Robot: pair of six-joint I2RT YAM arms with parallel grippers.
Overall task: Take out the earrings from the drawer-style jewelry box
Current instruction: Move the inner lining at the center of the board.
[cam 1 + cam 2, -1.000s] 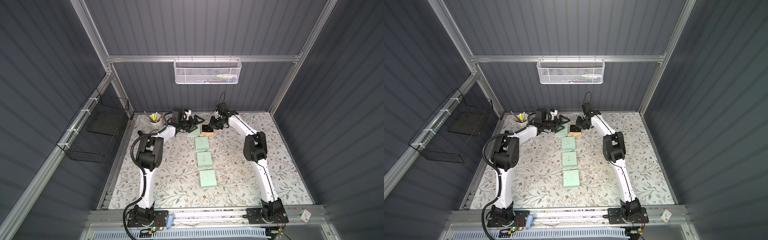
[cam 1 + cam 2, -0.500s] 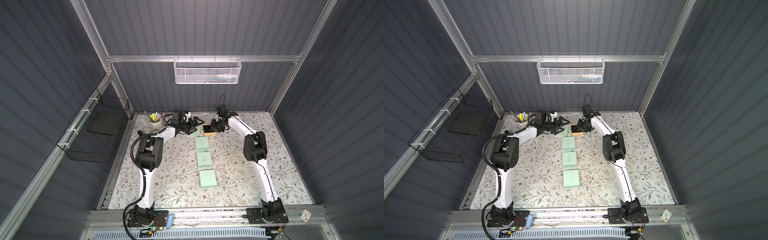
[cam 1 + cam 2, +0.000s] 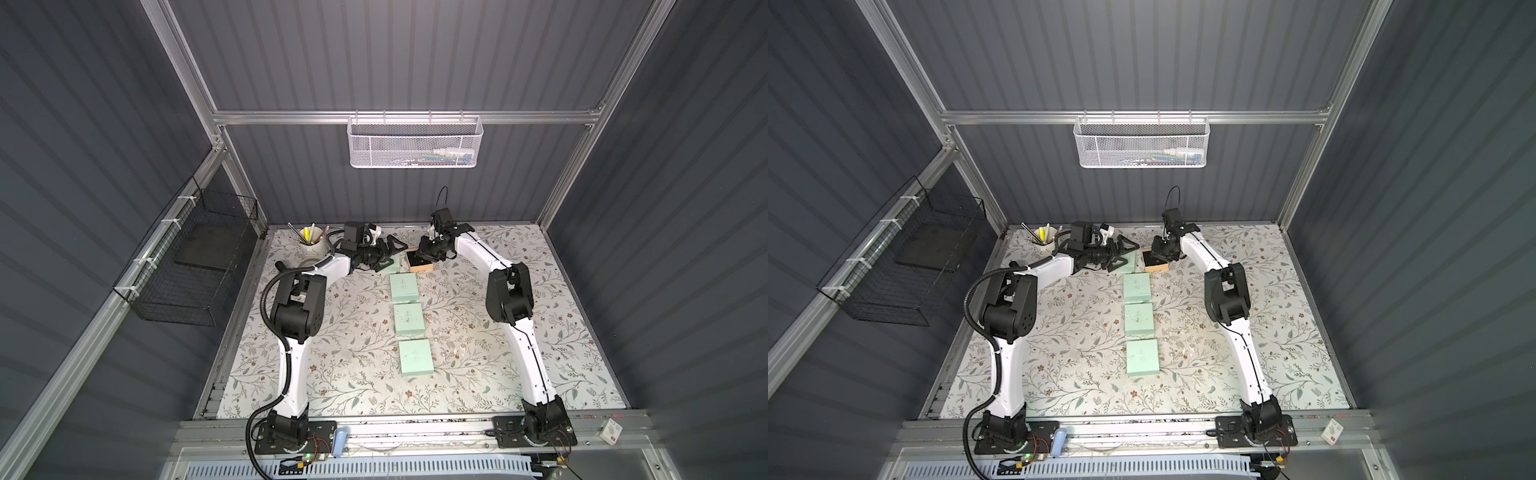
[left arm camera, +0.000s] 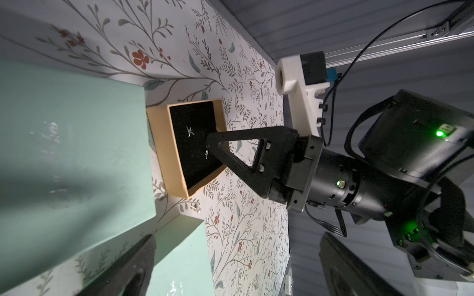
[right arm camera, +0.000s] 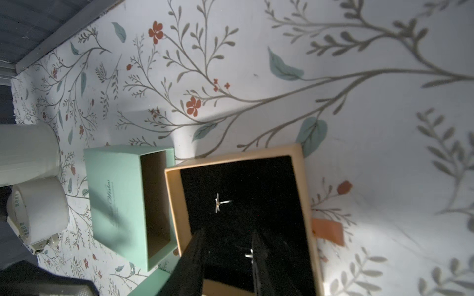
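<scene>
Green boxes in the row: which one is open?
The green box at the far end of the row: its end gapes empty and its tan drawer lies beside it, holding the earrings. The three nearer boxes show no drawer out.

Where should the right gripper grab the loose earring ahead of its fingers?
Probably where the thin post meets the star-shaped head of the earring. It lies on its side on the black pad, head on edge, so bring the right gripper straight down, jaws closing across the post.
</scene>
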